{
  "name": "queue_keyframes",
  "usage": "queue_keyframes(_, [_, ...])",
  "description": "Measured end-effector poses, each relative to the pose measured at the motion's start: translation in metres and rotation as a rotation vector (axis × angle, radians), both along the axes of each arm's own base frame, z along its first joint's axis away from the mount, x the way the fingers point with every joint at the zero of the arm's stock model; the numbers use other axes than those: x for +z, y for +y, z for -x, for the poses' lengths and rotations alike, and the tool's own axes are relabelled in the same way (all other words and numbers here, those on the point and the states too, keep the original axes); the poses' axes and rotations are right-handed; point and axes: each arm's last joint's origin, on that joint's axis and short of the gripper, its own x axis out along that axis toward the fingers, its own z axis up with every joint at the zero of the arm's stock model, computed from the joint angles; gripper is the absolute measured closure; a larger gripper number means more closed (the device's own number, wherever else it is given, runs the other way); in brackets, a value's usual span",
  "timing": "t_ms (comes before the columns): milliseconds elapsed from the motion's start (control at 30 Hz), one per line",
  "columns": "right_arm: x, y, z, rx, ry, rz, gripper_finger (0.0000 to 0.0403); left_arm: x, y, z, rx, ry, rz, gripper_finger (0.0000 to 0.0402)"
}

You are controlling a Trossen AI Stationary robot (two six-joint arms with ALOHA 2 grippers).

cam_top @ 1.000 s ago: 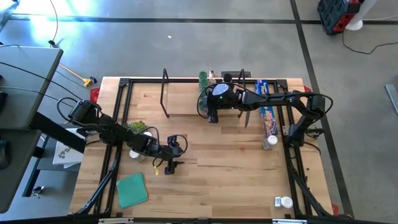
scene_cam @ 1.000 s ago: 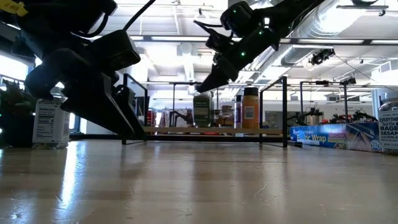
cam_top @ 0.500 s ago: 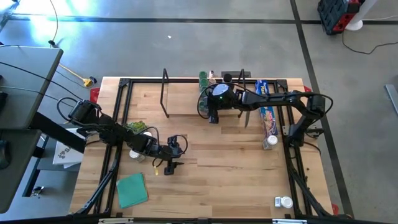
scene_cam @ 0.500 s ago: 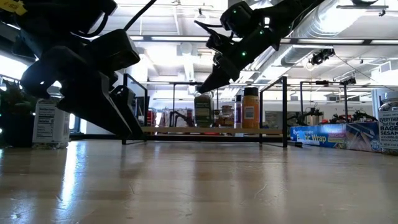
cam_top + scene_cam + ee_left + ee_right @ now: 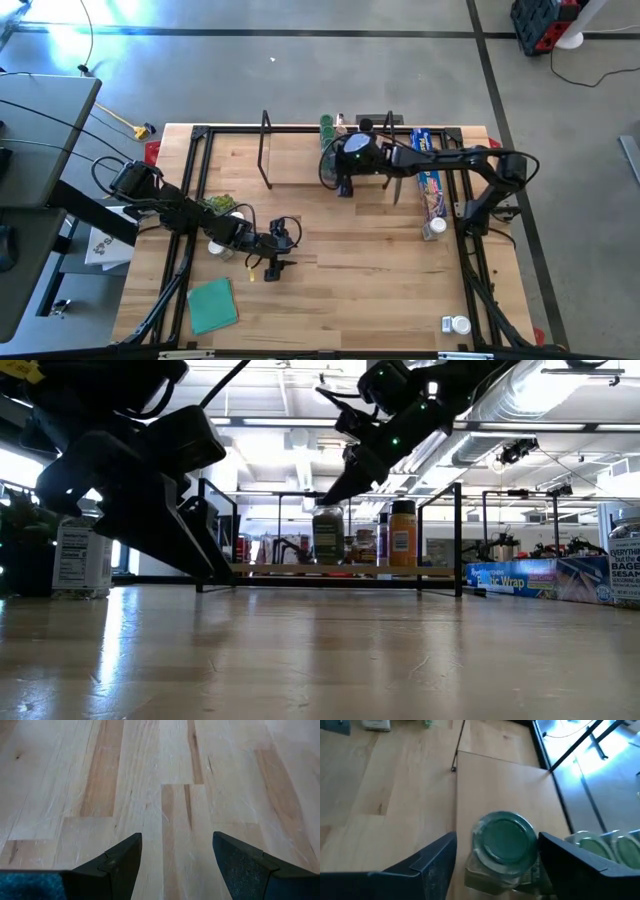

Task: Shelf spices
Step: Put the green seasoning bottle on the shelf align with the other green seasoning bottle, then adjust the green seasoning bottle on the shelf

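Two arms in shot. Right gripper (image 5: 495, 865) sits over the shelf (image 5: 300, 165), fingers (image 5: 432, 857) spread either side of a green-lid jar (image 5: 502, 842) w/ a clear gap on the left finger's side only, so jar is released, not gripped. Jar stands upright on the shelf board directly between and just below the finger tips; low view shows same jar (image 5: 327, 536) on the board w/ the claw (image 5: 335, 490) tip just above its lid. More jars just beside it on the shelf: green lids (image 5: 602, 847) next to the claw's one side in the wrist view, and in low view an orange-label jar (image 5: 402, 535) plus a smaller one between them. Bare shelf board runs away from the claw toward the far upright frame (image 5: 265, 150).

Left gripper (image 5: 176, 857) hovers over bare table (image 5: 165, 770), fingers (image 5: 122, 860) apart, nothing between them, well apart from the shelf. Behind it near the left arm: two white-lid jars (image 5: 216, 246) and a green plant (image 5: 220, 204). Teal square (image 5: 212, 304) near that claw. Blue wrap box (image 5: 430, 175) beside right arm; white-lid jar (image 5: 433, 229) at box end, another (image 5: 456, 324) at table corner.
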Motion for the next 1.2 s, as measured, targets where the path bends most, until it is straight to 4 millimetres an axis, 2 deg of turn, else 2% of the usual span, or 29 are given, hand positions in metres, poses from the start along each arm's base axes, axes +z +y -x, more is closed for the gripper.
queue_keyframes(233, [0.009, 0.002, 0.002, -0.009, -0.015, 0.052, 0.0128, 0.002, -0.001, -0.001, 0.000, -0.023, 0.008, 0.0163])
queue_keyframes(400, [0.014, 0.013, 0.002, 0.004, -0.005, 0.121, 0.0128, 0.003, -0.002, -0.002, 0.011, -0.036, 0.031, 0.0163])
queue_keyframes(533, [0.035, 0.028, 0.009, -0.029, -0.048, 0.170, 0.0128, 0.010, 0.001, -0.003, 0.079, -0.063, 0.085, 0.0163])
queue_keyframes(667, [0.067, 0.042, 0.027, -0.068, -0.141, 0.140, 0.0128, 0.034, 0.019, -0.004, 0.164, -0.145, 0.129, 0.0163])
queue_keyframes(767, [0.086, 0.046, 0.045, -0.117, -0.201, 0.055, 0.0128, 0.058, 0.044, -0.002, 0.251, -0.235, 0.144, 0.0168])
queue_keyframes(867, [0.096, 0.052, 0.060, -0.143, -0.221, -0.057, 0.0128, 0.088, 0.080, -0.005, 0.330, -0.315, 0.122, 0.0184])
queue_keyframes(1067, [0.090, 0.074, 0.070, -0.157, -0.130, -0.205, 0.0128, 0.162, 0.165, -0.024, 0.386, -0.304, -0.028, 0.0238])
queue_keyframes(1200, [0.083, 0.096, 0.070, -0.191, -0.080, -0.242, 0.0128, 0.189, 0.224, -0.039, 0.413, -0.277, -0.095, 0.0278])
